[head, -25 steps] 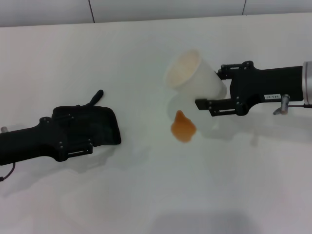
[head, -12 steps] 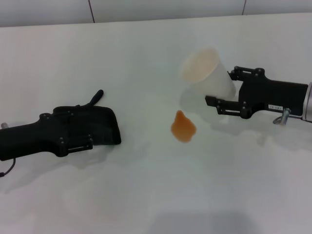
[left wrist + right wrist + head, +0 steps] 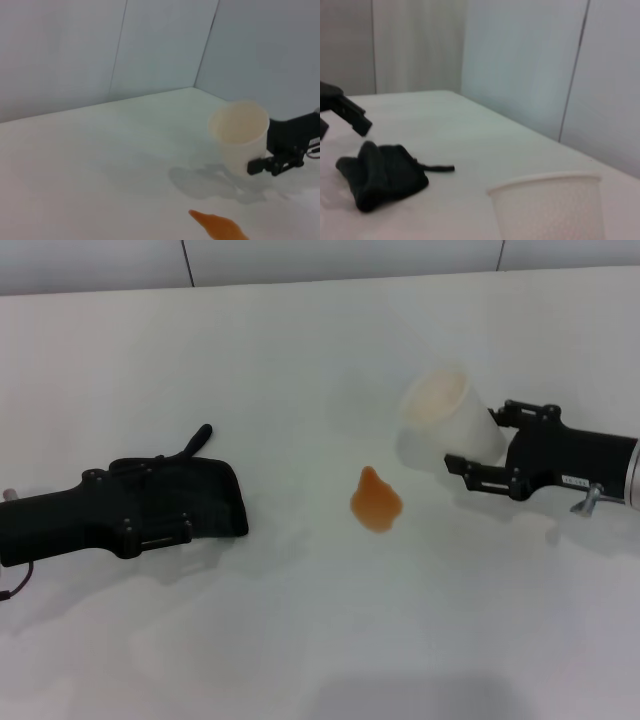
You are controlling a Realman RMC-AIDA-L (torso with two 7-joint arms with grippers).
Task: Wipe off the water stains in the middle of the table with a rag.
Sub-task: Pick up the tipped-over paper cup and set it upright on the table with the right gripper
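The water stains (image 3: 375, 501) are one orange teardrop puddle in the middle of the white table (image 3: 300, 640); the puddle also shows in the left wrist view (image 3: 220, 227). The black rag (image 3: 215, 495) lies at the left, with its thin tail pointing to the far side; it also shows in the right wrist view (image 3: 380, 172). My left gripper (image 3: 175, 498) is over the rag's near-left part. My right gripper (image 3: 480, 435) is shut on a translucent white cup (image 3: 450, 415), tilted, to the right of the puddle and beyond it. I cannot tell whether the cup touches the table.
The cup (image 3: 240, 135) and the right gripper (image 3: 272, 150) show in the left wrist view. The cup's rim (image 3: 547, 207) and the left gripper (image 3: 342, 112) show in the right wrist view. Grey wall panels (image 3: 340, 258) run along the table's far edge.
My right gripper has carried the cup to the right and lower, away from above the puddle. The left gripper has shifted slightly over the rag. The puddle and the rag have not moved.
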